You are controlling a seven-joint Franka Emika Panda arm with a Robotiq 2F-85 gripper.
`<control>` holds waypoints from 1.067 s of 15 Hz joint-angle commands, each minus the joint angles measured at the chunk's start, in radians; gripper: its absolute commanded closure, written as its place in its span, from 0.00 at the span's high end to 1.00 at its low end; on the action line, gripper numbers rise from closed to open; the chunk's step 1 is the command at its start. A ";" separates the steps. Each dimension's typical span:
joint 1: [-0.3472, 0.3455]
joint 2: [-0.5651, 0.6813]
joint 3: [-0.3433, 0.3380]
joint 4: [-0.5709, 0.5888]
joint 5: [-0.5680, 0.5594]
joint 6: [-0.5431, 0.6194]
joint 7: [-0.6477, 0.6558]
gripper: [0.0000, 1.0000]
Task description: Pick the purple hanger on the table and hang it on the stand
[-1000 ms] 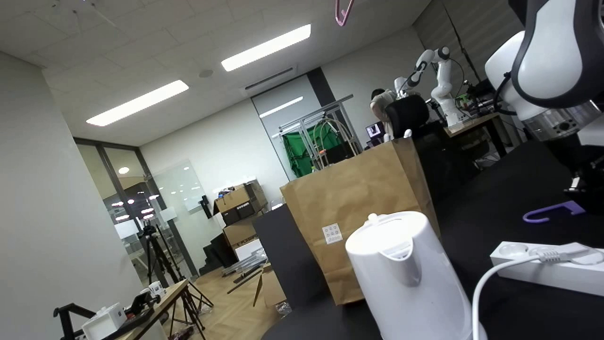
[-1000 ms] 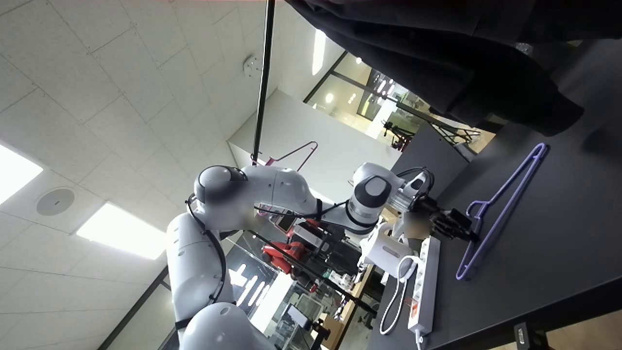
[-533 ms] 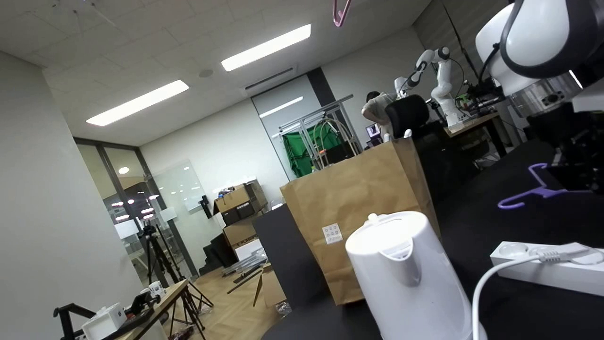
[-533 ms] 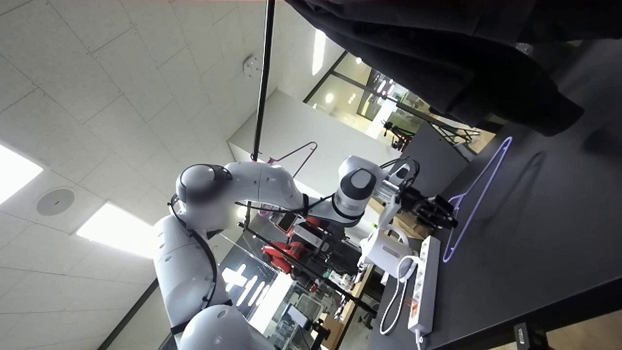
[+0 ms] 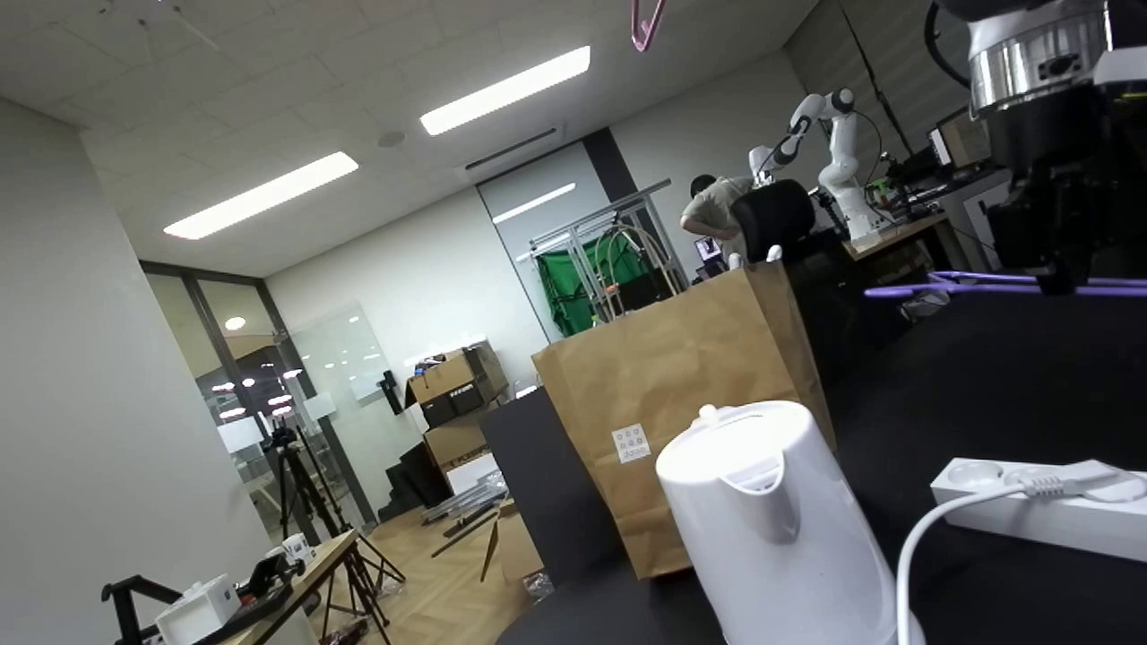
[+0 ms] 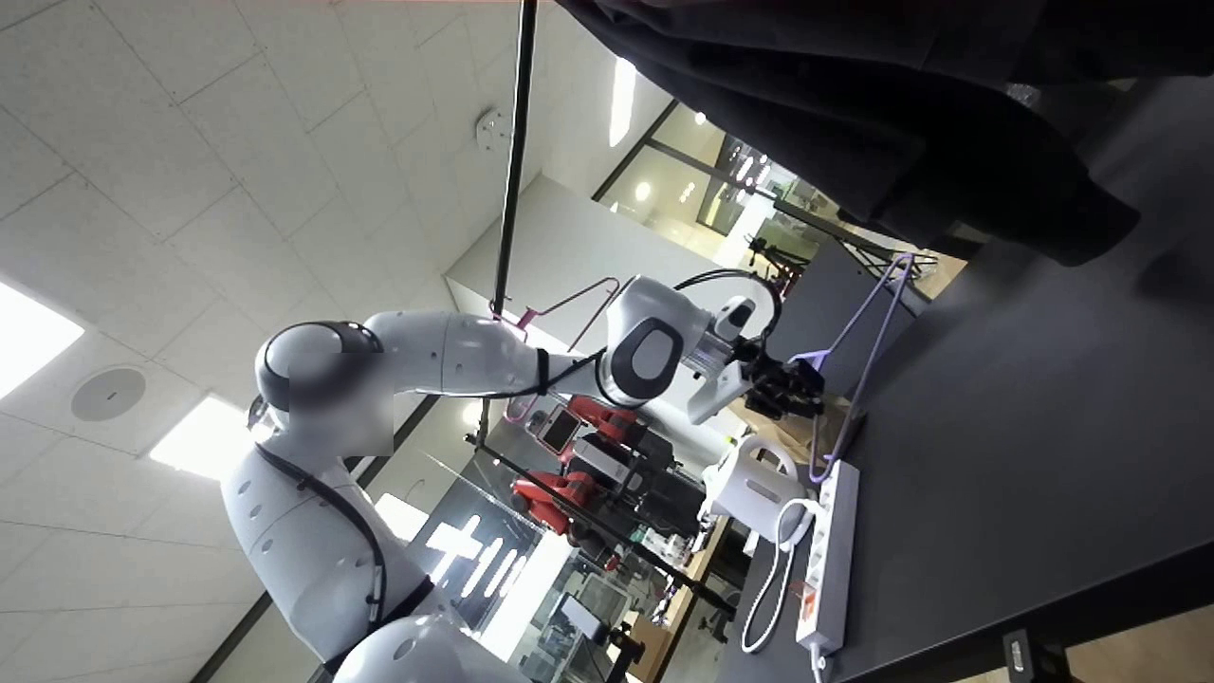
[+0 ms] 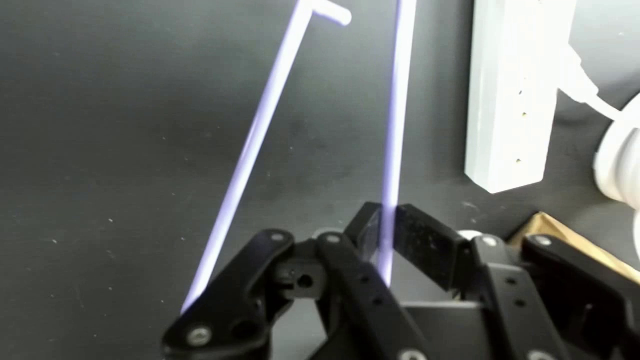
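Wrist view: the thin triangular purple plastic hanger point(image 7: 396, 125), long axis across the jaws' closing line, is clamped by one bar above the flat black bench point(image 7: 100, 175). In an exterior view, the black tubular stand rail point(image 6: 513, 171) lies well apart.

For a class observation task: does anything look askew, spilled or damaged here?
Nothing is visibly spilled or damaged. Both exterior views lean steeply, though, so the white kettle and the table look askew; probably just camera tilt.
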 commanded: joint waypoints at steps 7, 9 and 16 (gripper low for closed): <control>-0.109 -0.086 -0.030 0.056 0.273 -0.518 -0.488 0.04; -0.079 -0.086 -0.057 0.033 0.346 -0.466 -0.512 0.17; -0.040 -0.079 -0.077 0.033 0.359 -0.457 -0.518 0.17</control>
